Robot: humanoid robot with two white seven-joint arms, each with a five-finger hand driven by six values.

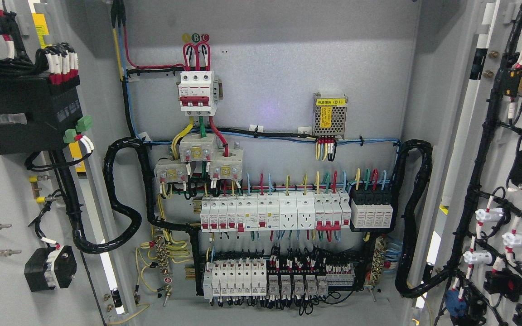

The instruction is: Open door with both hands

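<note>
Both doors swung wide: left door (2, 190) and right door (505, 181) flanking the breaker (197, 90), baring wiring for access. No hands visible, so grip unknowable. Opening seemingly complete.

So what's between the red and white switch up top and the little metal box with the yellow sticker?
In the head view, only bare grey back panel lies between the red and white breaker and the metal box.
</note>
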